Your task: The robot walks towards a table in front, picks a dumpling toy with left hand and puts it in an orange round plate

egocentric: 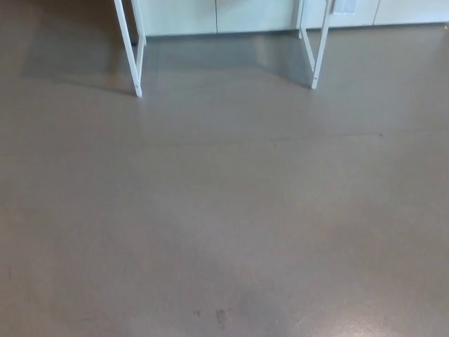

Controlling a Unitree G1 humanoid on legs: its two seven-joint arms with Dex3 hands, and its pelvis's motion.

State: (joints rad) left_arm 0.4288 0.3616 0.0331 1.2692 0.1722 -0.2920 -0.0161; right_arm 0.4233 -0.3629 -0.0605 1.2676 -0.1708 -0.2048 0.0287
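Observation:
Only the white legs of a table show in the head view, the left leg pair [133, 49] and the right leg pair [316, 45] standing at the top of the picture. The tabletop is cut off above the frame. No dumpling toy and no orange plate can be seen. Neither of my hands nor any part of my arms shows.
Grey-brown floor [224, 210] fills nearly the whole view between me and the table legs. Behind the legs runs a pale wall or cabinet base [231, 14]. The table's shadow lies on the floor under it.

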